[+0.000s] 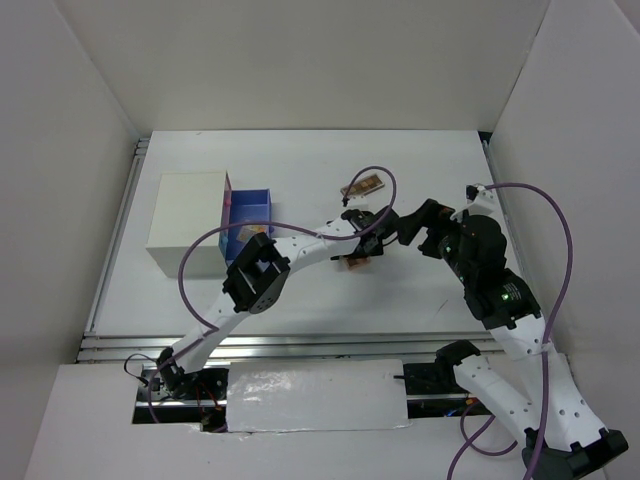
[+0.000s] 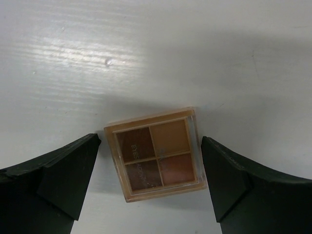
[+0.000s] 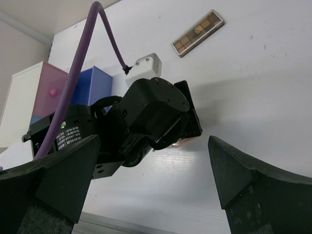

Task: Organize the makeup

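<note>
Straddling square brown palette [image 2: 158, 153] with left gripper [image 2: 150, 146], jaws wide, not touching either side. Lying flat on table [image 2: 146, 48], edges slightly skewed to the jaws. Wide too and empty, right gripper [image 3: 153, 146] just beside; left clearly nearer.

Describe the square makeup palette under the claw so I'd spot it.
From the white drawer box, look right to the left arm's open claw. On the table beneath it lies a square palette of four brown shades; the neighbouring palette farther back is long and narrow.
</note>
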You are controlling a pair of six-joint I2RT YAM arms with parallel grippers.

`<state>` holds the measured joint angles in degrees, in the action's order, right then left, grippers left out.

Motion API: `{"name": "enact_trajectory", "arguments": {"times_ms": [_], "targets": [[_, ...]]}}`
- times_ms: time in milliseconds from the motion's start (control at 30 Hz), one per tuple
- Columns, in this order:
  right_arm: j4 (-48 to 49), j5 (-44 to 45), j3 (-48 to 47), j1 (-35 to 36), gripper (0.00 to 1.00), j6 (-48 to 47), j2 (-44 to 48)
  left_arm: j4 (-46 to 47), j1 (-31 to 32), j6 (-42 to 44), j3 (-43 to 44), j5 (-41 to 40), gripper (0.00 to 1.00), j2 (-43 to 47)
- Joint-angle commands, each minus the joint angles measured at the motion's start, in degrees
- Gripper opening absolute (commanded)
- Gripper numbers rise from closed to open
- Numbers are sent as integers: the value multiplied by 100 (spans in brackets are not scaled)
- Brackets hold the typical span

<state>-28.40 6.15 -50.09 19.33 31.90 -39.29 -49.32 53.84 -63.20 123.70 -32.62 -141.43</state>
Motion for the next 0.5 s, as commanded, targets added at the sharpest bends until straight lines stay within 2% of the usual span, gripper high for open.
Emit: {"name": "enact_trajectory", "arguments": {"times_ms": [0, 67, 133, 233, 267, 300, 367, 433, 467], "targets": [[327, -97, 60, -26, 100, -17, 35, -386, 30, -26, -582, 185, 99, 185], [318, -123, 51, -17, 100, -17, 44, -324, 30, 27, -540, 247, 98, 107], [300, -123, 51, -35, 100, -26, 79, -411, 30, 71, -268, 317, 91, -138], [257, -71, 51, -17, 100, -43, 114, -395, 30, 71, -267, 458, 74, -201], [256, -53, 51, -26, 100, -44, 132, -290, 30, 88, -337, 476, 66, -175], [248, -53, 51, -17, 100, -44, 132, -271, 30, 80, -477, 467, 45, -62], [239, -53, 43, -26, 100, -61, 123, -306, 21, 62, -583, 283, 24, 88], [247, -53, 43, -26, 100, -61, 115, -114, -5, 419, -855, 134, 19, 465], [256, -61, 34, -17, 100, -52, 97, 444, -49, 675, -1274, 116, 15, 658]]}}
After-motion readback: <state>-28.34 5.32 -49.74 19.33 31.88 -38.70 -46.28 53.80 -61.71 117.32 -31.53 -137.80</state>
